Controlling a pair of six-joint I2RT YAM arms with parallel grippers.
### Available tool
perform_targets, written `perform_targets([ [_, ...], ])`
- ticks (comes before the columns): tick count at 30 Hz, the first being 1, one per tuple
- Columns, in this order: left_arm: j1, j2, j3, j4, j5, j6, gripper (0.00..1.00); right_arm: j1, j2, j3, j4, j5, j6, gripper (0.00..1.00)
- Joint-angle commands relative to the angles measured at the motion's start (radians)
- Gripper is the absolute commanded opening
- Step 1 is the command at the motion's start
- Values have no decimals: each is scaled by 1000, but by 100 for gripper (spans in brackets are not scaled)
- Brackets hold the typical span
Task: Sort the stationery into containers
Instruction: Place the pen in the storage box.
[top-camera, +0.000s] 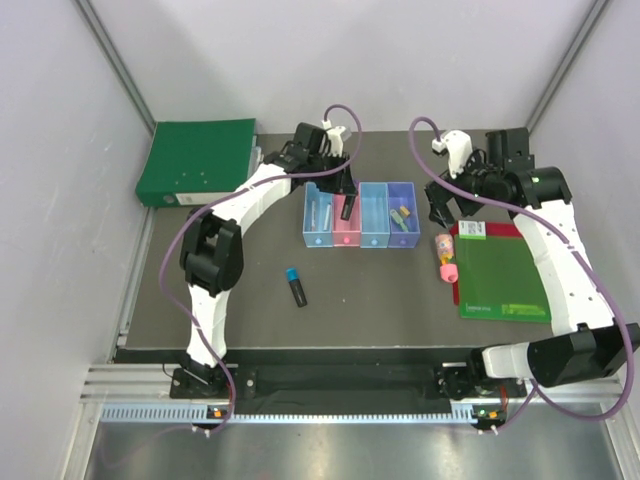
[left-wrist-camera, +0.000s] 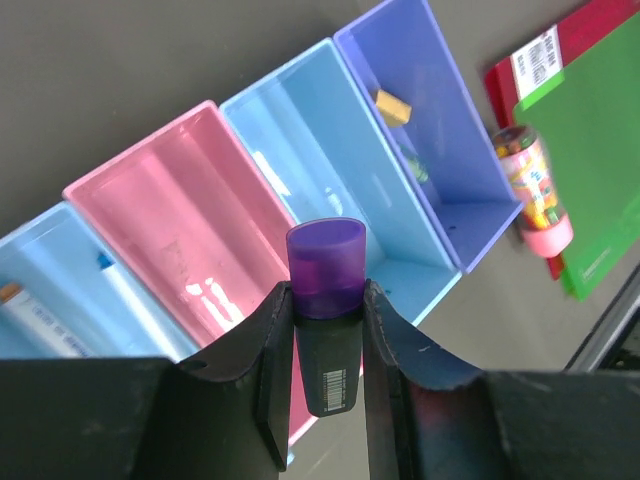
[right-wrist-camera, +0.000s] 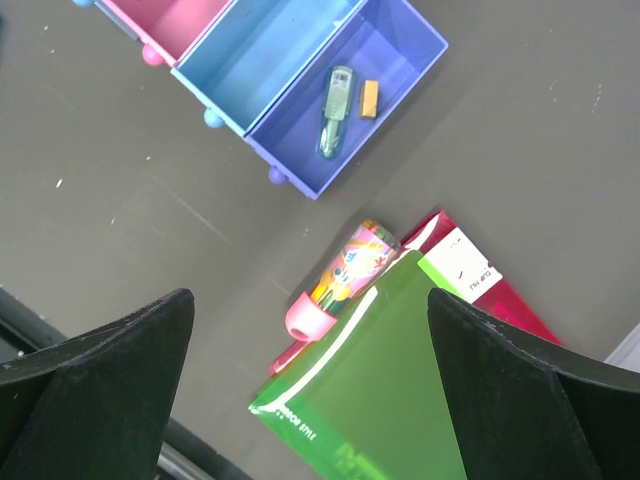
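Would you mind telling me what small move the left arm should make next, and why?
Probably lower the left arm toward the pink bin before releasing. Its jaws are shut on the purple-capped highlighter, which hangs over that bin, close to the wall it shares with the light blue bin to its right; dropping from this height might let it bounce out.

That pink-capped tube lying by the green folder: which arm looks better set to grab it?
Right. The right fingers are open and empty, hanging above the tube. The left fingers are shut on a purple-capped marker above the pink box.
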Motion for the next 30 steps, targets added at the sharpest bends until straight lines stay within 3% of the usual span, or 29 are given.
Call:
perform_targets([
  [1,-12,-3,41,148,88,-88,0,-14,-20,-11,59,5,19,100],
  [9,-55,64,59,248,130,-189,0,-14,-26,-40,70,8,26,100],
  [15,-81,132,93,250,90,-165,0,-17,-41,-55,67,14,22,100],
  [17,-81,150,98,244,75,-153,14,-19,-47,-64,69,12,23,100],
  [22,-79,167,95,231,46,-114,29,-25,-60,-80,69,5,25,100],
  [23,-79,167,95,234,44,-110,42,-25,-63,-84,69,3,25,100],
  [24,-79,167,95,236,43,-110,47,-27,-64,-84,69,2,25,100],
  [28,-79,165,99,245,59,-119,55,-30,-69,-84,70,2,26,100],
  [30,-81,159,99,248,59,-119,63,-27,-72,-86,69,2,28,100],
])
